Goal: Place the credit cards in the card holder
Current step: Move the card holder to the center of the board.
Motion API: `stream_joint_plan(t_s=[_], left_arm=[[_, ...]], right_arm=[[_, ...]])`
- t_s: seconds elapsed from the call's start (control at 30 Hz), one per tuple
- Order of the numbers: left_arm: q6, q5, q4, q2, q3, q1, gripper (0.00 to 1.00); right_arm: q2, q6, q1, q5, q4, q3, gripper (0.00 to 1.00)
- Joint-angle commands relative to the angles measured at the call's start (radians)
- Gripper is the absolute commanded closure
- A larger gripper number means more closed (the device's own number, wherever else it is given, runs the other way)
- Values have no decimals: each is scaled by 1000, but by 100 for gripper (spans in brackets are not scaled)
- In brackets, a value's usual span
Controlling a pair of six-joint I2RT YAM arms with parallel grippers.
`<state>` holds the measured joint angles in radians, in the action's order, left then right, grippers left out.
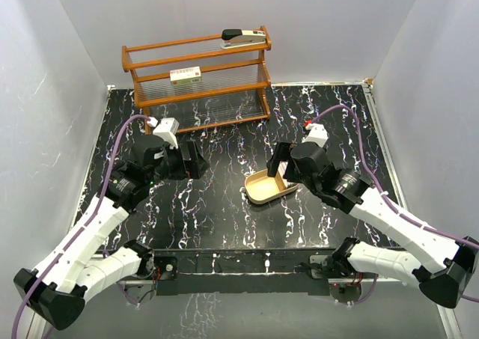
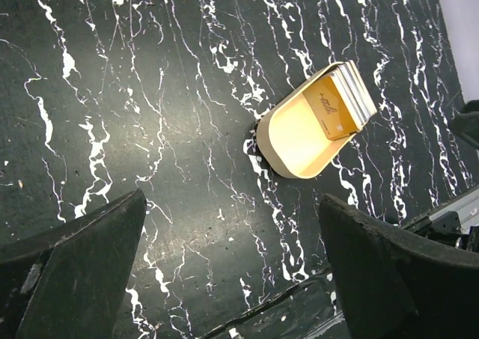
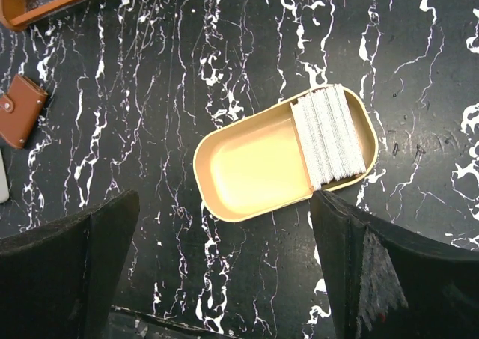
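The credit cards (image 3: 331, 135) are a pale grey stack standing on edge in the right end of a shallow tan tray (image 3: 247, 170). They also show in the left wrist view (image 2: 353, 92). The card holder (image 3: 21, 111), a small brown leather wallet with a snap tab, lies closed on the table far left of the tray. I cannot make it out in the top view. My right gripper (image 3: 224, 279) is open and empty well above the tray's right end. My left gripper (image 2: 232, 279) is open and empty, left of the tray (image 1: 187, 159).
A wooden shelf (image 1: 198, 81) stands at the back with a stapler (image 1: 243, 37) on top and a white box with a red label (image 1: 185, 75) on its middle level. A pale flat edge (image 3: 3, 183) shows below the wallet. White walls enclose the black marbled table.
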<state>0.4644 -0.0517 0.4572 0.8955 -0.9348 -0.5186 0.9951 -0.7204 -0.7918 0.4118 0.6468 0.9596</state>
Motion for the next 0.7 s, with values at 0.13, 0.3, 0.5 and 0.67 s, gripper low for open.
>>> stream_joint_plan(t_s=[0.13, 0.3, 0.5, 0.67], left_arm=[[-22, 92, -12, 48, -4, 7, 1], [68, 269, -30, 101, 12, 7, 1], [137, 447, 14, 214, 6, 16, 3], [166, 519, 10, 328, -39, 102, 6]], right_arm=[[-79, 45, -6, -6, -53, 40, 2], [-89, 40, -6, -24, -58, 26, 2], [-94, 50, -6, -33, -76, 16, 2], [-113, 79, -6, -54, -88, 20, 2]])
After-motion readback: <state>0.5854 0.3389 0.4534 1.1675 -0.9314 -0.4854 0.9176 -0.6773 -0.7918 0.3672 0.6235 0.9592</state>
